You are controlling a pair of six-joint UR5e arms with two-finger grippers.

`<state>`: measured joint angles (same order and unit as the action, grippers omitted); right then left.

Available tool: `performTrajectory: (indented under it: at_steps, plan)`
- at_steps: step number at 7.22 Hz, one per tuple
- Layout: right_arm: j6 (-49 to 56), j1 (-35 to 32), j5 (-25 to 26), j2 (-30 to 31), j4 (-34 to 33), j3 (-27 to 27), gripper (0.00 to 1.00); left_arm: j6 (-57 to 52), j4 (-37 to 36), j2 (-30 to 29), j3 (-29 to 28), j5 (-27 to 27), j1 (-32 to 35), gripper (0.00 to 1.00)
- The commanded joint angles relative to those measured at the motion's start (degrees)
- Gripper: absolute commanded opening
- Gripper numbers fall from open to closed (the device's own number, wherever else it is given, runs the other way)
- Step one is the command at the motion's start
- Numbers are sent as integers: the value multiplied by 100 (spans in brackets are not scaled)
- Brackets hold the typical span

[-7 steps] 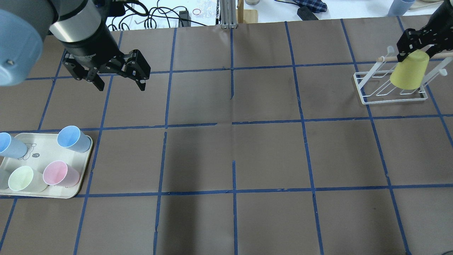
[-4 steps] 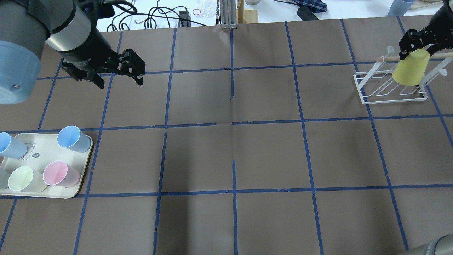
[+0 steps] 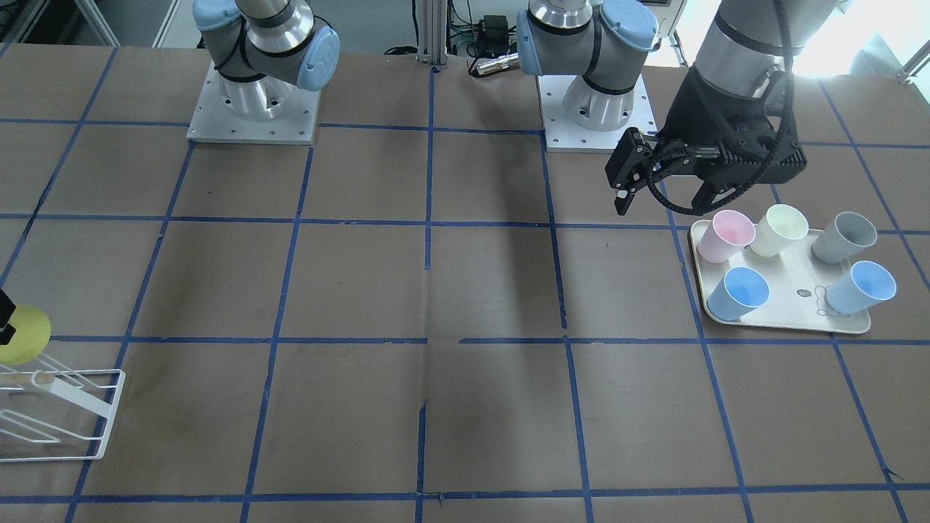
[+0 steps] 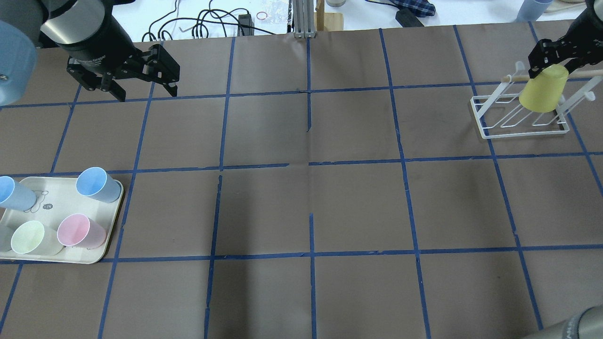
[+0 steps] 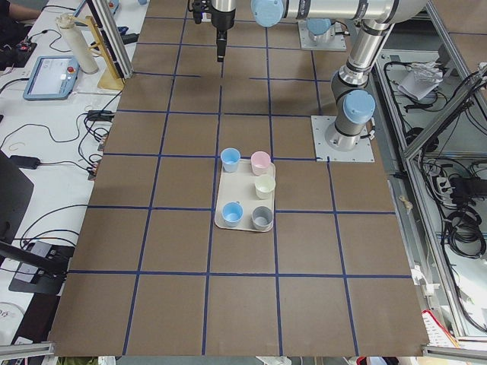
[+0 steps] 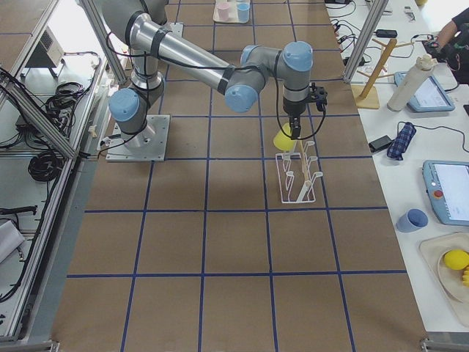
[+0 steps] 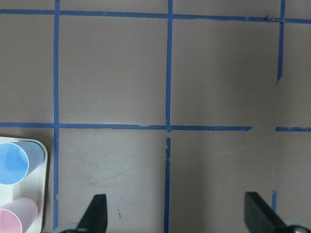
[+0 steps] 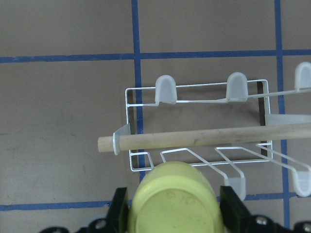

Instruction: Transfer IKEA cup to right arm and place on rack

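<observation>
The yellow IKEA cup (image 4: 541,94) hangs upside down in my right gripper (image 4: 549,66), which is shut on its base end. It is right over the white wire rack (image 4: 490,127), beside the wooden dowel (image 8: 194,141). I cannot tell whether it touches a prong. In the right wrist view the cup (image 8: 175,199) fills the gap between both fingers (image 8: 119,206). The cup (image 3: 22,334) and rack (image 3: 73,407) also show at the front view's left edge. My left gripper (image 4: 146,92) is open and empty, high over the far left of the table; it also shows in the front view (image 3: 661,207).
A cream tray (image 4: 52,193) at the near left holds a pink cup (image 4: 77,230), a pale cream cup (image 4: 30,238), a grey cup (image 3: 843,236) and two blue cups (image 4: 96,183). Cables and clutter lie beyond the far table edge.
My left arm has shifted a little toward the far table edge, at the same height, with its gripper still open. My right gripper has kept the cup over the rack with only small shifts.
</observation>
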<state>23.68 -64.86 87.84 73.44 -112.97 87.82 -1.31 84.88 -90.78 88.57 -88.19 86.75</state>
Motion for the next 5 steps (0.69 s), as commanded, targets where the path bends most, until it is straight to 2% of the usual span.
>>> performTrajectory:
  at_steps: [1,2,3,4,5]
  plan:
    - [-82,-9,-30,-197,-15,24,28,-1,-41,-45,-6,-5,9,100]
    - [-92,0,-30,-250,-23,42,30,-1,-15,-19,-41,-14,0,100]
    - [-92,-9,-30,-294,-24,42,54,-1,11,16,-42,-5,-9,100]
    - [-101,-9,-39,-295,-24,42,96,-10,3,8,-68,-5,-17,100]
    - [-127,-35,-13,-269,-15,25,100,-10,46,69,-33,-14,-17,100]
